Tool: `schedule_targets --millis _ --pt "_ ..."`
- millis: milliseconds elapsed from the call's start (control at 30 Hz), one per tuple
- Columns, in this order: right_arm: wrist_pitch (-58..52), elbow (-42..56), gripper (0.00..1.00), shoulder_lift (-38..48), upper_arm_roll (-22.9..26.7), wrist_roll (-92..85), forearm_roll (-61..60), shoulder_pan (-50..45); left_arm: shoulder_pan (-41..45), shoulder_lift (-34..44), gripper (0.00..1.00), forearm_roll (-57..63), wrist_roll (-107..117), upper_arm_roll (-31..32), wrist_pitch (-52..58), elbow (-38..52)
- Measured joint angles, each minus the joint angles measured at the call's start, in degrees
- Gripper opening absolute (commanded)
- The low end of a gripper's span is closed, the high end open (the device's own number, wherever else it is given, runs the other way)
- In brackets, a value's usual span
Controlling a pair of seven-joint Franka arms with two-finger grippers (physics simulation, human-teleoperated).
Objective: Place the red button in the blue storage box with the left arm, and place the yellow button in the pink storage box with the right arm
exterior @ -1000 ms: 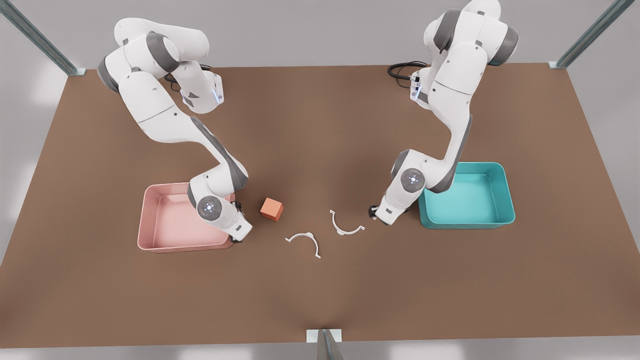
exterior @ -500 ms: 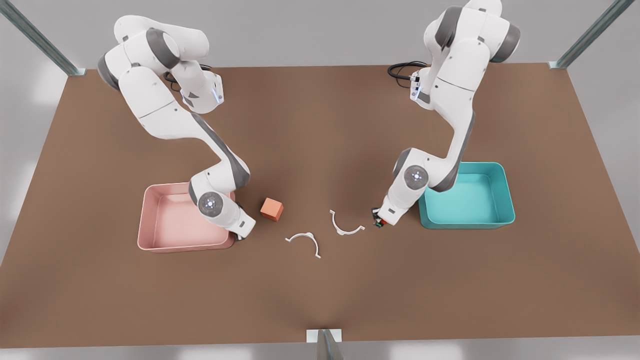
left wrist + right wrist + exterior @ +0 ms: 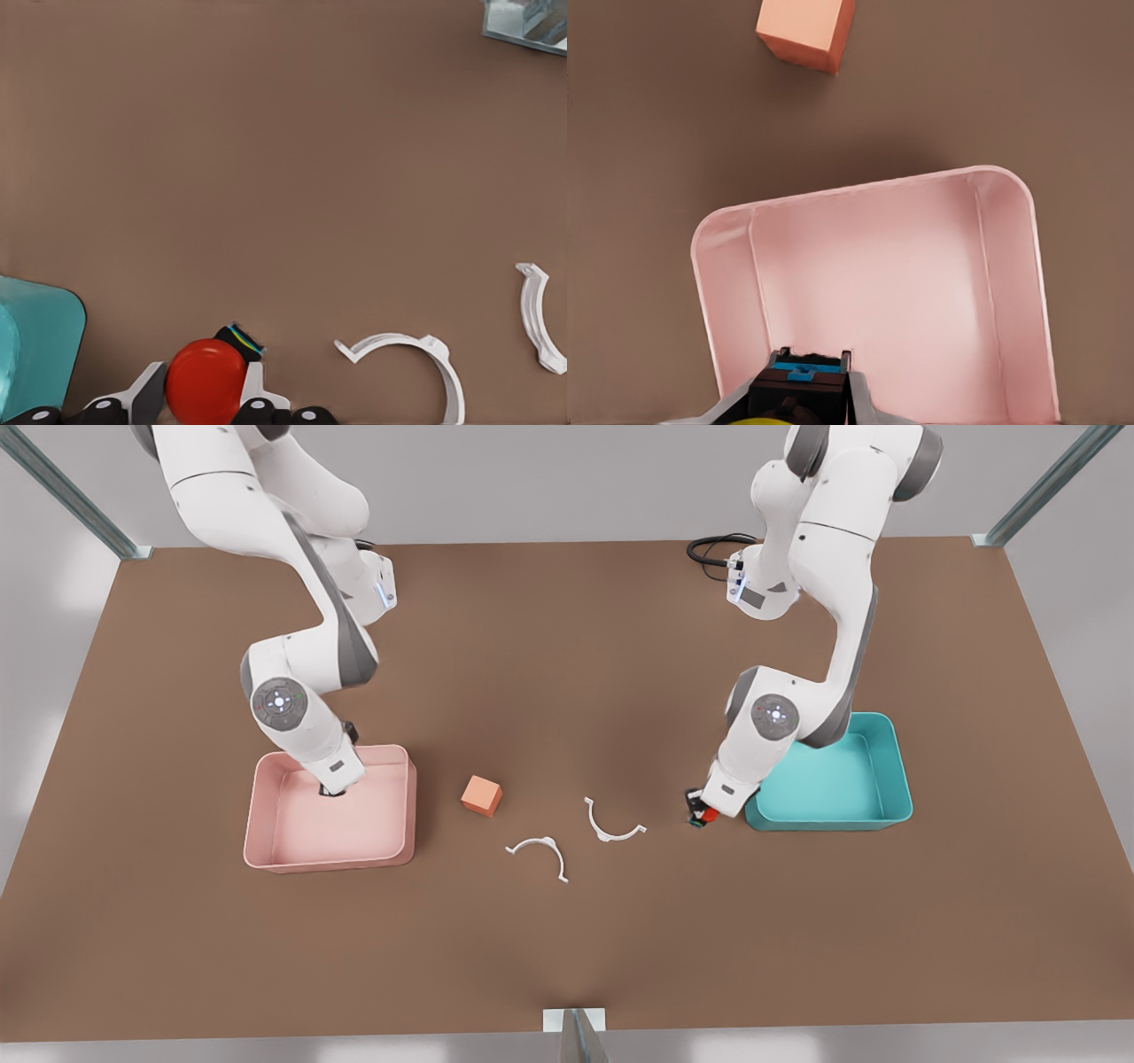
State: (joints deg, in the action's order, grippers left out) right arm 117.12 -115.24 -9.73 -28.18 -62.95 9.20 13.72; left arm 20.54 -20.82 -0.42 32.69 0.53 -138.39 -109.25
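1. Front view: the right gripper (image 3: 333,789) hangs over the pink storage box (image 3: 266,841) at the lower left of the frame, its tip low inside the tray near the far rim.
2. Right wrist view: the right gripper (image 3: 799,405) is pinched on the yellow button (image 3: 772,420); a sliver of the yellow cap shows at the bottom edge under a black base with a blue mark, above the pink storage box (image 3: 1010,266).
3. Front view: the left gripper (image 3: 702,816) sits right of centre, just beside the near left corner of the blue storage box (image 3: 895,766) and outside its rim, over bare table (image 3: 567,646).
4. Its fingers clamp the red button (image 3: 710,814), which shows as a red spot at the gripper tip.
5. Left wrist view: the red button (image 3: 205,384) lies between two light fingers (image 3: 147,393) at the bottom of the frame, with a corner of the blue storage box (image 3: 44,345) at the lower left.
6. Front view: a salmon-orange cube (image 3: 481,795) rests on the table between the two trays, nearer the pink one.
7. Two white curved clips (image 3: 540,853) lie near the frame's centre, close together but apart.
8. Right wrist view: the cube (image 3: 806,32) lies at the top of the frame, beyond the pink tray's rim.
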Motion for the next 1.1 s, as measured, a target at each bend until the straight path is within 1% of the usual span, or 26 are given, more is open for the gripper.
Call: schedule_targets --millis 100,133,167,200,367,400,433,500,533,567,600,667,733,767,800,833,867,933,967,1033,1100 --pt "1.2 -1.3 0.26 -2.7 0.1 2.0 -0.8 2.2 -2.3 2.9 0.54 0.0 -1.5 -0.5 4.9 0.0" --pt "2.0 -1.3 0.33 -3.8 0.4 2.5 -0.8 2.5 -3.4 3.5 0.54 0.0 -2.1 -0.5 6.5 0.0" --pt "2.7 -1.2 0.55 -4.7 0.5 3.1 -0.8 2.8 -4.6 4.1 0.54 0.0 -2.8 -0.5 8.0 0.0" --pt "3.4 -1.1 1.0 -5.5 0.5 3.7 -0.7 3.2 -5.7 4.6 0.54 0.0 -3.6 -0.5 9.4 0.0" --pt "5.9 0.4 1.0 -7.7 0.6 6.3 1.4 4.3 -12.0 5.9 0.54 -0.4 -8.5 -0.5 15.2 0.2" --pt "6.1 1.9 1.0 -7.8 0.6 6.7 1.5 4.4 -13.2 6.3 0.54 -0.6 -9.7 -0.5 16.1 0.3" --pt "6.0 5.8 1.0 -7.8 0.5 7.1 1.0 4.7 -14.3 6.4 0.54 -0.8 -10.8 -0.5 17.0 0.4" --pt "3.5 18.5 1.0 -7.6 0.5 8.3 -0.1 5.1 -16.1 6.6 0.54 -1.0 -13.2 -0.5 18.3 0.5" --pt "2.4 23.0 1.0 -7.1 0.6 9.2 -0.4 5.6 -17.1 6.6 0.54 -1.1 -14.5 -0.5 19.0 0.5" --pt "1.1 25.3 1.0 -5.7 1.2 10.6 -0.5 5.2 -18.2 6.4 0.54 -1.1 -15.8 -0.5 19.6 0.5" --pt "0.1 26.6 1.0 -3.7 3.5 12.5 -0.8 2.9 -19.1 6.2 0.54 -1.2 -17.2 -0.6 20.4 0.5" --pt "-2.8 26.7 1.0 1.6 10.5 17.5 -1.8 -3.0 -19.9 5.1 0.55 -1.2 -19.7 -0.6 22.0 0.4" --pt "-6.0 22.3 1.0 5.3 17.8 22.5 -2.5 -7.6 -20.0 4.3 0.55 -1.2 -22.1 -0.7 23.8 0.1" --pt "-7.8 21.3 1.0 5.3 20.9 25.1 -2.7 -9.5 -20.0 4.3 0.57 -1.2 -23.1 -0.7 24.9 0.0" --pt "-9.6 21.4 1.0 5.2 22.6 27.6 -2.9 -10.3 -19.9 4.5 0.67 -1.2 -24.2 -0.7 25.9 -0.1" --pt "-11.5 21.6 1.0 5.1 22.7 29.9 -3.1 -9.7 -19.9 4.7 1.0 -1.1 -25.1 -0.7 27.0 -0.1" --pt "-13.3 23.1 1.0 3.9 22.4 32.1 -3.4 -9.3 -19.8 4.8 1.0 -1.1 -26.1 -0.7 27.8 -0.2" --pt "-17.4 34.3 1.0 -2.3 22.9 36.2 -4.7 -10.7 -19.6 4.9 1.0 -1.0 -27.7 -0.7 29.5 0.7" --pt "-19.2 37.7 1.0 -4.3 23.2 38.1 -5.3 -11.3 -19.5 4.9 1.0 -1.0 -28.4 -0.6 30.8 3.0" --pt "-22.0 42.1 1.0 -7.6 23.9 41.6 -6.1 -11.5 -19.1 5.2 1.0 -1.0 -29.3 -0.5 34.5 12.3" --pt "-23.9 43.4 1.0 -8.8 24.0 44.7 -6.5 -11.6 -18.8 6.0 1.0 -0.9 -29.7 -0.4 39.4 22.9"
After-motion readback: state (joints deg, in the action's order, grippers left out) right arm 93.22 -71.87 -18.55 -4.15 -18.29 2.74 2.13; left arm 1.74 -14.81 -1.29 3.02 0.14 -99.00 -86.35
